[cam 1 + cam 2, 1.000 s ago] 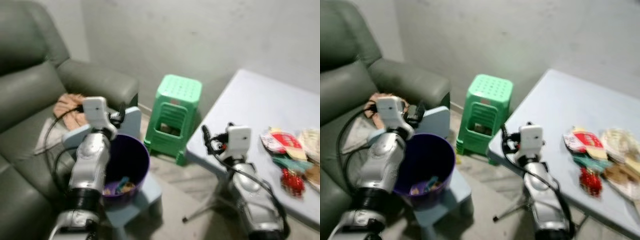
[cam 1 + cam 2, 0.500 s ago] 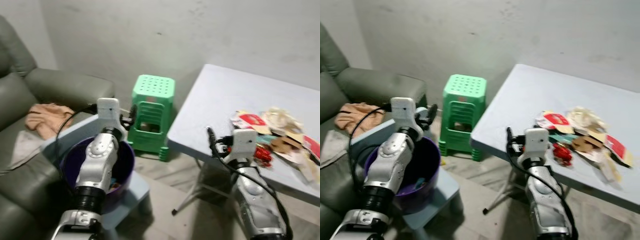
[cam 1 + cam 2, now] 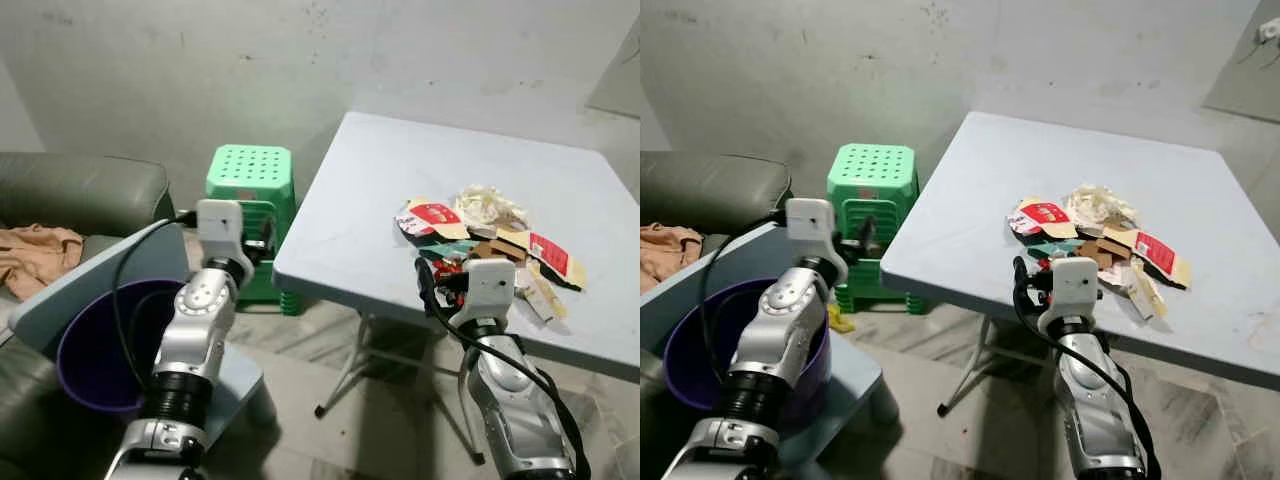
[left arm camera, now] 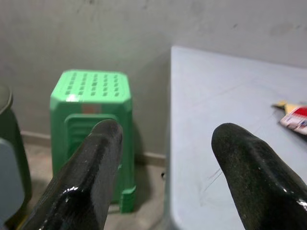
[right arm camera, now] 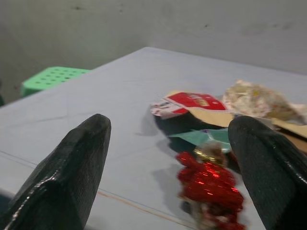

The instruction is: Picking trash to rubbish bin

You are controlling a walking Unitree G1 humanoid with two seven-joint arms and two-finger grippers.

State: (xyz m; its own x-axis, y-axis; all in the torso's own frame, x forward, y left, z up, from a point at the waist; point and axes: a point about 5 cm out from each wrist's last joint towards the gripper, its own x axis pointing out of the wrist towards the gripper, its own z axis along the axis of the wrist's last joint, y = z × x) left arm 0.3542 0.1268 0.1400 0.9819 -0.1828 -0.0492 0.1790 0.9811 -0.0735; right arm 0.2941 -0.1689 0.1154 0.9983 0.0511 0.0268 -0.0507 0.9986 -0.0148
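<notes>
Change since earlier: the camera was swung from the sofa and bin toward the table [image 3: 400,190], so the trash was brought nearer the middle of the picture; the things themselves were not shifted.
Trash: a pile of wrappers [image 3: 490,235], torn card and a shiny red wrapper [image 5: 209,184] was spread on the table's near half, toward the robot's right, close to the near edge, probably within reach of the right arm.
Right gripper [image 5: 172,167]: its fingers were spread wide and held nothing; it was raised at the table's near edge, aimed at the red wrapper, which was framed between the fingers, seemingly for a first pick.
Left gripper [image 4: 172,167]: its fingers were spread and held nothing; it was pointed past the table corner toward the green stool [image 3: 250,195].
Bin [image 3: 95,345]: the purple bin was set on a low blue stand by the left arm, well apart from the trash, so each piece would have to be carried across.
Sofa [image 3: 75,195]: it was seen at the left with a peach cloth [image 3: 25,250] laid on it.
</notes>
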